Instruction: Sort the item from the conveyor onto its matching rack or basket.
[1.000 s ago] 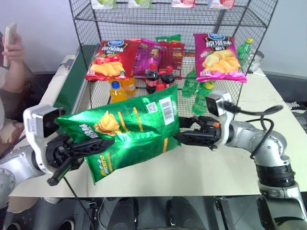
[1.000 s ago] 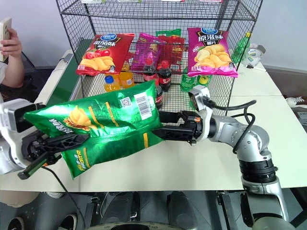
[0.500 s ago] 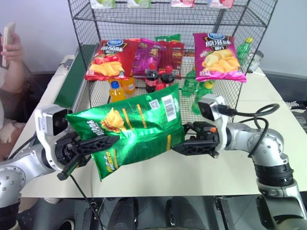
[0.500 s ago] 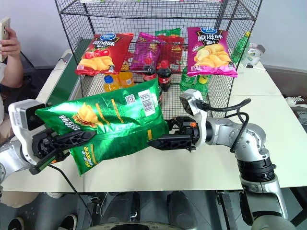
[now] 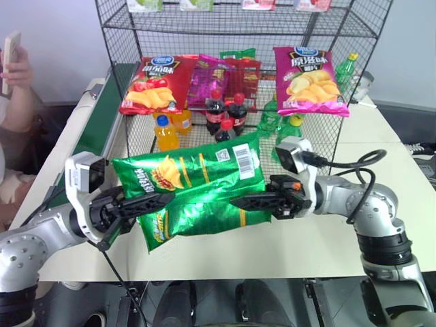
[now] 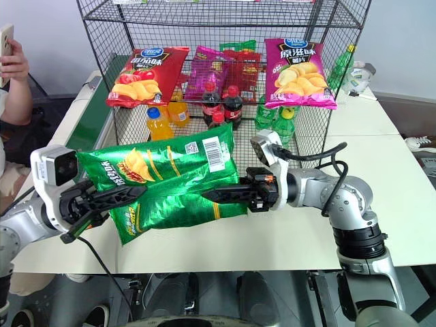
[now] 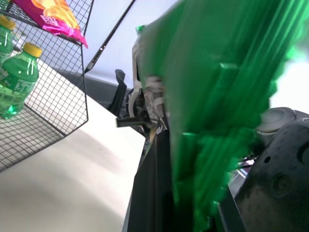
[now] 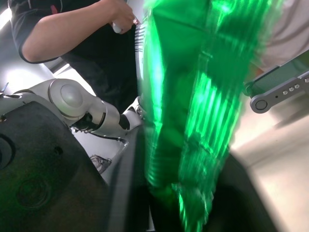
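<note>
Green crisp bag pinched between left hand, apparently right hand too.

Crisp bag before rack; conveyor left

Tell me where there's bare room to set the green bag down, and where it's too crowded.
Bare tabletop lies right of the black wire rack, and more below the green crisp bag. The rack's crisp tier is crowded: red crisp bag, magenta crisp bag and smaller packs between. The bottle tier below has bare floor in front of the bottles.
</note>
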Available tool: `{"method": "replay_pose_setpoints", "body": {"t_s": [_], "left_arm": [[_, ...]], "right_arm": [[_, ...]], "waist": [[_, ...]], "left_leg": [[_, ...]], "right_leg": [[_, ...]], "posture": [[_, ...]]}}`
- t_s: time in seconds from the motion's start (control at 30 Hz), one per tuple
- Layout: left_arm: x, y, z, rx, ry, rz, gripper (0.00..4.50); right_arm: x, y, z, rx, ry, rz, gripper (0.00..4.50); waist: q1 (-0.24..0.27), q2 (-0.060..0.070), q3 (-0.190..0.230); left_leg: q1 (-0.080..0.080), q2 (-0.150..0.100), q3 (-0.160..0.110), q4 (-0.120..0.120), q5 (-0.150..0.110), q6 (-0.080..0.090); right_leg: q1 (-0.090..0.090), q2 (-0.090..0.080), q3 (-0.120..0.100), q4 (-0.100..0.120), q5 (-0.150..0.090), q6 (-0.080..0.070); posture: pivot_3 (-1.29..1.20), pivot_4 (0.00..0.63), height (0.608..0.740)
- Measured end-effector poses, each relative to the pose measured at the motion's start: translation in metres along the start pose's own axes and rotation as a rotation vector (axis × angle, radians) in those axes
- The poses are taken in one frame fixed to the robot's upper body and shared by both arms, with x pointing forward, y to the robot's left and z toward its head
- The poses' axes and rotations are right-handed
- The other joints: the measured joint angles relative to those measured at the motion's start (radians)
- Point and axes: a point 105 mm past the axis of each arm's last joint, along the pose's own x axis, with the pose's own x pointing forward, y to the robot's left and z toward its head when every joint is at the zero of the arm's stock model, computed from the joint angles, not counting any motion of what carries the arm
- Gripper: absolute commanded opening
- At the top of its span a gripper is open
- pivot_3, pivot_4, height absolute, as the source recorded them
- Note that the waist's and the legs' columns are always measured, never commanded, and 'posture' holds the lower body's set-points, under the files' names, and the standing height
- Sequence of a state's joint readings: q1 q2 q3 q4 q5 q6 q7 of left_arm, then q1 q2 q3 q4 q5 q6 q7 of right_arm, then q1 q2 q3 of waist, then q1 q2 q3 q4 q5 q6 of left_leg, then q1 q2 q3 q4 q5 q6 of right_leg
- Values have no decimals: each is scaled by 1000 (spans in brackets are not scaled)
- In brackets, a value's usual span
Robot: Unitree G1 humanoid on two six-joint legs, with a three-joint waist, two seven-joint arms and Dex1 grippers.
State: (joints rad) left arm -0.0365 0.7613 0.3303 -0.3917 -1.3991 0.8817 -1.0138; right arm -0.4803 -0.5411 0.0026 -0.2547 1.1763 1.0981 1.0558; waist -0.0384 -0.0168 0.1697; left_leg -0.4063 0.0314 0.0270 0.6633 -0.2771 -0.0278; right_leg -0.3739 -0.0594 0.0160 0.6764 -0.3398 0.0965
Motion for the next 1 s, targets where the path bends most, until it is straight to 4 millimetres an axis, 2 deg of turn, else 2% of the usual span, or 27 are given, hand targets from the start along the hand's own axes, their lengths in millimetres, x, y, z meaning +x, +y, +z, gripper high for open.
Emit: {"method": "replay_pose_setpoints", "body": {"t_s": [0.27, 0.37, 0.57, 0.8, 1.0], "left_arm": [[-1, 4, -2, 24, 11, 24, 0], [-3, 9, -3, 39, 23, 65, 928], [-6, 17, -1, 64, 11, 106, 3862], [-8, 17, 0, 114, -4, 129, 3894], [-32, 17, 6, 130, -23, 219, 3894]], "right_arm": [[0, 0, -1, 4, 3, -2, 132], [-1, -1, -2, 2, 4, -10, 53], [1, -1, -5, -15, 16, -12, 53], [0, -1, -5, -17, 17, -10, 27], [-3, -4, -1, -77, 4, -58, 27]], "waist": [[0, 0, 0], [0, 0, 0], [0, 0, 0], [0, 0, 0], [-2, 0, 0]], "left_leg": [[0, 0, 0, 0, 0, 0], [0, 0, 0, 0, 0, 0], [-1, 0, 0, -1, 0, 0], [-1, 0, -1, -1, 0, 0], [-1, 0, -1, -2, 0, 0]], "right_leg": [[0, 0, 0, -1, 0, 0], [0, 0, 0, -1, 0, 0], [0, -1, 0, -2, 0, 0], [0, -1, 0, -4, 0, 0], [0, -1, 0, -6, 0, 0]], "posture": [[0, 150, 739], [0, 150, 739], [0, 150, 739], [0, 150, 739], [0, 150, 739]]}}
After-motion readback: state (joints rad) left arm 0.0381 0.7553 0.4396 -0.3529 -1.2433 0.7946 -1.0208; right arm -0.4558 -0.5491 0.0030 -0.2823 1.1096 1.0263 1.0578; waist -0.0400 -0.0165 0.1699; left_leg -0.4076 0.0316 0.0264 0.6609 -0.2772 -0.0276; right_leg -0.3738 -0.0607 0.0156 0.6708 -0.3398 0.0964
